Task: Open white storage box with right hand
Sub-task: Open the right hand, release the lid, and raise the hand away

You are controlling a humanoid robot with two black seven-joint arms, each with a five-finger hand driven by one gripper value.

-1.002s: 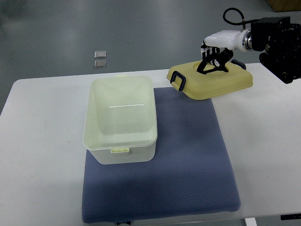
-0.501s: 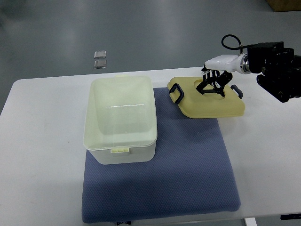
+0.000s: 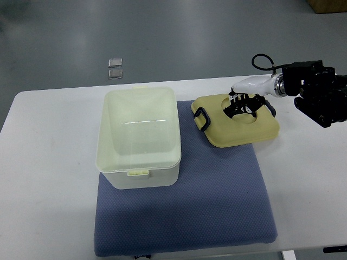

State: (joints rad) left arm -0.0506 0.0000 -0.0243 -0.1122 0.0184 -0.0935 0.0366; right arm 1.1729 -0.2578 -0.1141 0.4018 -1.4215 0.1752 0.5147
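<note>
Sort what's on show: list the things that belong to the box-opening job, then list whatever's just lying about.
Job:
white storage box, open
lid, lying beside it
right hand, on the lid

Lying about:
blue mat
two small square items on the floor

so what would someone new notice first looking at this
Probably the open box, lidless and empty, standing on the left part of the blue mat in the middle of the white table. Next, its yellowish lid lying to the right of the box, partly on the mat's far right corner, with the right hand on top of it near the middle. The left hand is out of view.
</note>
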